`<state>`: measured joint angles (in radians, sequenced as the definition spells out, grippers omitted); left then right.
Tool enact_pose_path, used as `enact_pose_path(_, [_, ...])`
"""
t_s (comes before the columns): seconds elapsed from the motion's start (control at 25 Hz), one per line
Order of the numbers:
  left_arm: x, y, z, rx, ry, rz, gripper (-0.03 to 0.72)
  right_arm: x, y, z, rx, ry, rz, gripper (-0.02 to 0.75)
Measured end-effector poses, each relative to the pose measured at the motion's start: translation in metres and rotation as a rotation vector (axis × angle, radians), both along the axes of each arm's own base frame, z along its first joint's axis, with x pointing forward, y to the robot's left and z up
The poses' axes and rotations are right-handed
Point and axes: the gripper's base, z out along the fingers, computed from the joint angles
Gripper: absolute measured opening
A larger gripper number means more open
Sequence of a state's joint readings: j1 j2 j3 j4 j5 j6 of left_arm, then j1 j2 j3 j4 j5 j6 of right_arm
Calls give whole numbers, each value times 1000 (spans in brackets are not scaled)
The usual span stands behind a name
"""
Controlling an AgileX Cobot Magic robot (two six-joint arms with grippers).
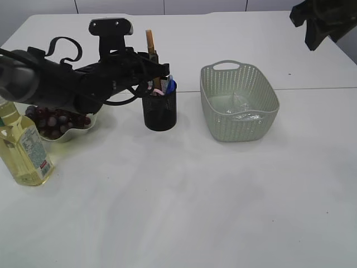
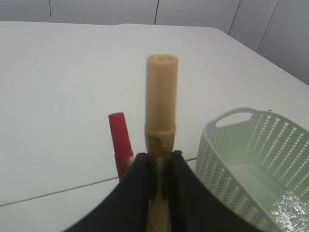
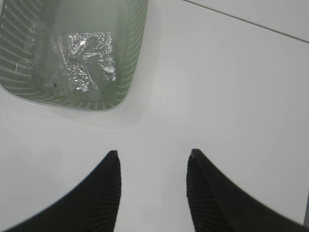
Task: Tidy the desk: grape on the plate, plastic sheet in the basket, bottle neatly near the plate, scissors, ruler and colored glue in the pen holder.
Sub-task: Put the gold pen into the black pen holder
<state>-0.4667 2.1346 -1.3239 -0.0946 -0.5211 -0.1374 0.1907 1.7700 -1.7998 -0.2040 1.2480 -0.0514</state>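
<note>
My left gripper (image 2: 160,162) is shut on a gold glitter glue tube (image 2: 161,96), which stands upright. In the exterior view that tube (image 1: 149,40) sticks up above the black mesh pen holder (image 1: 160,111), with the left gripper (image 1: 153,57) around its lower part. A red glue tube (image 2: 120,140) stands just left of it. Blue and pink items poke out of the holder; I cannot make out the scissors or ruler. Grapes (image 1: 56,120) lie on the white plate (image 1: 75,133), and the oil bottle (image 1: 22,148) stands in front of it. The crinkled plastic sheet (image 3: 87,60) lies in the basket (image 3: 137,43). My right gripper (image 3: 152,157) is open and holds nothing.
The green basket (image 1: 270,92) stands right of the pen holder. The right arm (image 1: 321,22) hangs high at the back right. The left arm stretches over the plate toward the holder. A seam between table halves runs behind the basket.
</note>
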Motion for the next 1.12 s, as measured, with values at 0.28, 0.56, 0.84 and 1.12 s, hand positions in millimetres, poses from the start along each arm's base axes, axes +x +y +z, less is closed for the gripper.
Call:
enact_pose_path(0.28, [0,0,-3,5,5,0,84,0,0,0,0,0,0,331])
enact_pose_path(0.56, [0,0,-3,4,3,0,99,0,0,0,0,0,0,331])
enact_pose_path(0.84, [0,0,-3,4,3,0,214,0,0,0,-2,0,0,331])
enact_pose_path(1.12, [1,1,-3,-6,10,10,338,0,0,0,-2,0,0,331])
